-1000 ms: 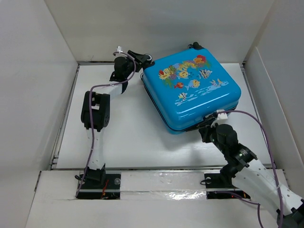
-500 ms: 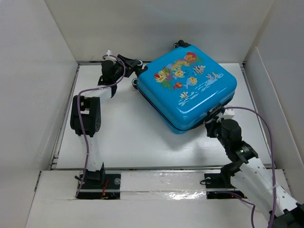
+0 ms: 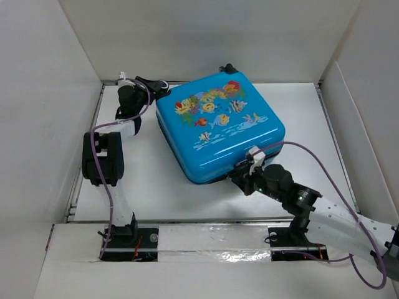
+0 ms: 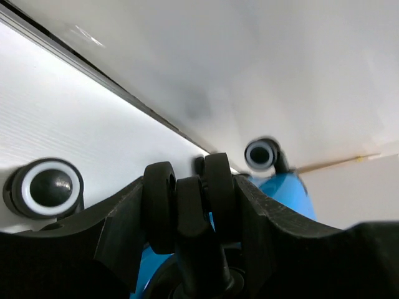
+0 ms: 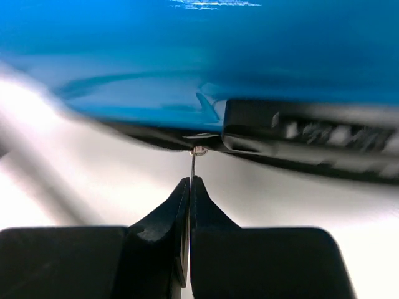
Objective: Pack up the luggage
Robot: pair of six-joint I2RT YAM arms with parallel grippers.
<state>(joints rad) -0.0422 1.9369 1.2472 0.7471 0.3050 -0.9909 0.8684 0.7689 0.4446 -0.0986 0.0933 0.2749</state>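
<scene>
White table (image 3: 156,187); plain white panel walls (image 3: 206,37) on three sides

White arms (image 3: 120,198), black joints (image 3: 103,159), purple cables (image 3: 325,153)

The luggage (image 3: 218,128) is glossy, smooth hard plastic.

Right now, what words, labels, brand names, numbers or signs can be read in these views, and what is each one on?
No text can be read in any view.
luggage lid: fish and coral pictures only, no lettering.
dark strip along the luggage's edge, right wrist view: pale marks, too blurred to read.
wheel, left wrist view: a plain white ring, no marking.
</scene>
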